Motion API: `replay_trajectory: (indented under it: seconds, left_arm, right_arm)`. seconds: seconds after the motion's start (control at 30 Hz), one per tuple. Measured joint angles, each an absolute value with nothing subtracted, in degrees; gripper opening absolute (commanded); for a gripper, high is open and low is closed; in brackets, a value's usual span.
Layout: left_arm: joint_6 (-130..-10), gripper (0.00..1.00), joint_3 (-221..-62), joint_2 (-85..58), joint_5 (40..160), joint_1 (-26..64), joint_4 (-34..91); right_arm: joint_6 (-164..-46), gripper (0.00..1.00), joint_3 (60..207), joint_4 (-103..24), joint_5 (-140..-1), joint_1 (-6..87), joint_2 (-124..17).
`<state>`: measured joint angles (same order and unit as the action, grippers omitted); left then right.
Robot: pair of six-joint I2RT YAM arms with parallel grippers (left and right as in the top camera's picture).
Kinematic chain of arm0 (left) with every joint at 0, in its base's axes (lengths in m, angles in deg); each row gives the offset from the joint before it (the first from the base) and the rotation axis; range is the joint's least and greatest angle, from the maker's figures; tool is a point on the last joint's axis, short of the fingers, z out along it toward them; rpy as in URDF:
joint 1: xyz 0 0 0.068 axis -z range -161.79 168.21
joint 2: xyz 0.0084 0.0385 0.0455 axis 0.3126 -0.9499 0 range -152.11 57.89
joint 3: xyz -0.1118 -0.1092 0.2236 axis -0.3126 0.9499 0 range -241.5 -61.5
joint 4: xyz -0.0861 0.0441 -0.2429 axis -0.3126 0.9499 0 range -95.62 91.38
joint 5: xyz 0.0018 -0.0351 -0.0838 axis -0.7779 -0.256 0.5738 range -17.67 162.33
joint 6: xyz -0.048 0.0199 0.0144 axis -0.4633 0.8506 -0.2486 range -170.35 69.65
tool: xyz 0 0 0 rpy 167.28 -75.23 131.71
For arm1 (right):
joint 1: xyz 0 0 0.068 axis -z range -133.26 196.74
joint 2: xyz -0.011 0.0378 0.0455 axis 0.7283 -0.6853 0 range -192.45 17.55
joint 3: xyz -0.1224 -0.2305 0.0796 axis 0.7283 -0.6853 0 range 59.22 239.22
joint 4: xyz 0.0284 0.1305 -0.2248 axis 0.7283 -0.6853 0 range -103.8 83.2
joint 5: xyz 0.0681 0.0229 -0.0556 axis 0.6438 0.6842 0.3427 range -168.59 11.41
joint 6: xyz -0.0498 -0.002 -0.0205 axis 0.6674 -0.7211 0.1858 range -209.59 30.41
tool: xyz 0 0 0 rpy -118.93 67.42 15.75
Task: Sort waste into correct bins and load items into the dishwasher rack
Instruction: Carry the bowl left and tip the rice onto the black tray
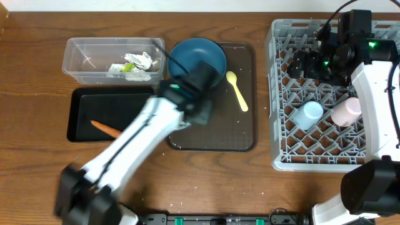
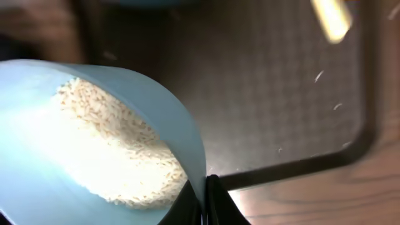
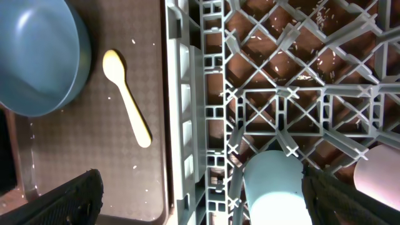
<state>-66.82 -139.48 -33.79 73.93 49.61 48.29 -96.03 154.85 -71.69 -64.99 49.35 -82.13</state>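
Note:
My left gripper [image 2: 205, 182] is shut on the rim of a small pale bowl [image 2: 37, 187] that holds white rice [image 2: 119, 150], above the brown tray. In the overhead view my arm [image 1: 200, 78] hides that bowl, beside the large dark blue bowl [image 1: 197, 57]. The yellow spoon [image 1: 237, 90] lies on the tray. My right gripper [image 3: 222, 200] is wide open and empty over the grey rack [image 1: 331, 156], above the light blue cup [image 3: 275, 187]. The pink cup [image 1: 345, 111] lies next to the light blue cup [image 1: 309, 115] in the rack.
The clear tub [image 1: 81, 62] holds white tissue [image 1: 142, 61] and a green-yellow scrap [image 1: 128, 67]. The black tray [image 1: 125, 103] in front of it holds the carrot piece [image 1: 106, 129]. Loose rice grains lie on the brown tray [image 1: 240, 134] and under the rack [image 3: 294, 56].

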Motion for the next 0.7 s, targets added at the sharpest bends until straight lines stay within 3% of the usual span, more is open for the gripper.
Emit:
replay_trajectory:
  seconds: [0.23, 0.7]
  left_arm:
    - [-64.1, 0.06, -140.0, -27.1, 80.3, 34.3, 51.6]
    - [-53.1, 0.06, -139.3, -32.0, 102.0, 7.4, 51.5]
  right_arm:
    - [-95.9, 0.99, 154.9, -71.7, -65.1, 49.4, -82.1]
    - [-95.9, 0.99, 154.9, -71.7, -65.1, 49.4, -82.1]
